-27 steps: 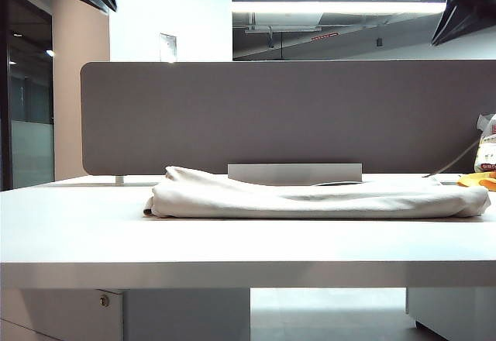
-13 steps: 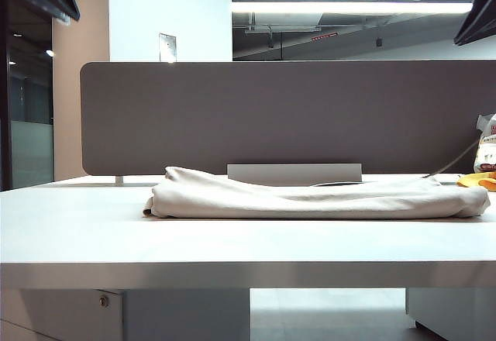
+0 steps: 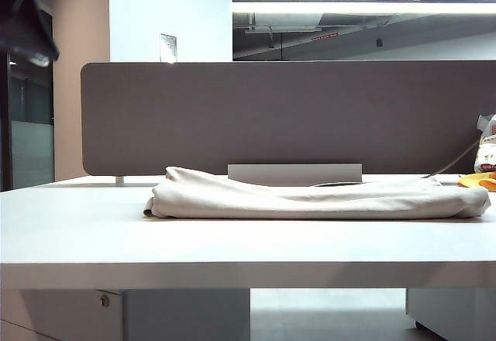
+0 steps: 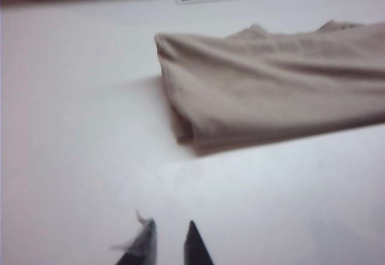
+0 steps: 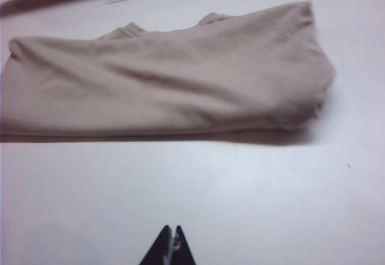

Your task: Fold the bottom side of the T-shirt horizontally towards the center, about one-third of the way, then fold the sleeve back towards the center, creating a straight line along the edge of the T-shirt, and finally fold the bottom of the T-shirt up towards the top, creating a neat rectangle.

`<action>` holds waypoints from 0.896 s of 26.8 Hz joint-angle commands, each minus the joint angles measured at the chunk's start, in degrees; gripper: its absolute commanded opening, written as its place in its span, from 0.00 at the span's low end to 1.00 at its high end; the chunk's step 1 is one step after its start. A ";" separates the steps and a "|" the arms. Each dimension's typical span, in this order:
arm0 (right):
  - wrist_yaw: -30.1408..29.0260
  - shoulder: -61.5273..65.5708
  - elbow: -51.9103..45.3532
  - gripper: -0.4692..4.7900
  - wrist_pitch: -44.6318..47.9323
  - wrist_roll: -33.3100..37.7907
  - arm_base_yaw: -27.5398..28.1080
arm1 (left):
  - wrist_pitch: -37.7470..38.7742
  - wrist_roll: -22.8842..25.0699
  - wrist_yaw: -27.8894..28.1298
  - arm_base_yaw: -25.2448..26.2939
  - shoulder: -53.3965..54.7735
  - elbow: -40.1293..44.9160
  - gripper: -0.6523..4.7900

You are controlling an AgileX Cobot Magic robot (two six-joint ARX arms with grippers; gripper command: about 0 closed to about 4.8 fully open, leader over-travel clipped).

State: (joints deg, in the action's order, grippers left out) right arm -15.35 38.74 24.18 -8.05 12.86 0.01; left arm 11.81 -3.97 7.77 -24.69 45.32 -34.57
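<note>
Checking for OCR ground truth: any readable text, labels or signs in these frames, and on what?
No text can be read in any view.
Packet at the desk's right edge, exterior view: red and dark print, too small to read.
Wall plate above the grey divider: washed out by glare, unreadable.
Red ceiling sign: too small.
T-shirt: plain, no print in any view.
Wrist views: blurred, no text.

The T-shirt [image 3: 318, 199] is a plain light beige with no print. It lies on a white tabletop [image 3: 232, 240]. Behind it stands a grey-brown divider panel [image 3: 287, 116]. At three o'clock sits a small yellow object [image 3: 477, 180]. Both tools, left [image 4: 166, 244] and right [image 5: 170, 247], have black fingers.
</note>
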 commanded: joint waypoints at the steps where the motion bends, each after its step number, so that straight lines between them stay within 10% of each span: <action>1: 1.77 -7.56 -6.32 0.08 1.31 0.90 0.04 | -2.14 -0.81 3.04 -2.99 -2.32 4.50 0.23; 11: 5.40 -34.77 -19.61 0.08 -9.46 3.58 -0.46 | -5.53 -5.57 7.63 -5.20 -12.02 17.77 0.21; 24: 6.27 -37.94 -21.00 0.08 -10.14 0.31 -0.72 | -7.19 -8.48 9.14 -5.92 -16.61 26.62 0.21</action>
State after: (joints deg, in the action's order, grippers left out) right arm -9.15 0.84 3.22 -18.50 14.28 -0.47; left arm 6.09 -12.32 16.67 -30.57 28.75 -7.77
